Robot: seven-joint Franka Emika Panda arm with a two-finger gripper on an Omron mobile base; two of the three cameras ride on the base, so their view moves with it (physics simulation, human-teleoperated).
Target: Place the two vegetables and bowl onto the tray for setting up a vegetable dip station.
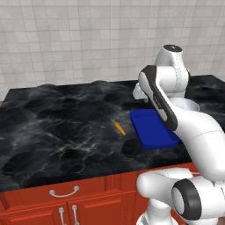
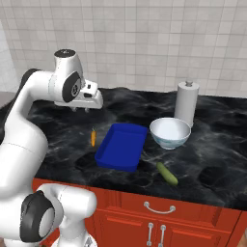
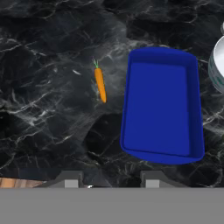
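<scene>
The blue tray (image 2: 121, 146) lies empty on the black marble counter, its bare floor plain in the hand view (image 3: 162, 105). A small orange carrot (image 3: 100, 84) rests on the counter just left of it (image 2: 93, 138). The white bowl (image 2: 170, 132) stands upright right of the tray. A green cucumber (image 2: 167, 173) lies near the counter's front edge, below the bowl. My gripper (image 3: 109, 179) hovers high above the counter in front of the carrot (image 1: 118, 128), open, nothing between its fingers.
A tall white paper roll (image 2: 187, 102) stands behind the bowl near the tiled wall. The counter's front edge runs above red cabinet doors (image 2: 154, 222). Bare marble stretches to the left of the carrot (image 1: 52, 123).
</scene>
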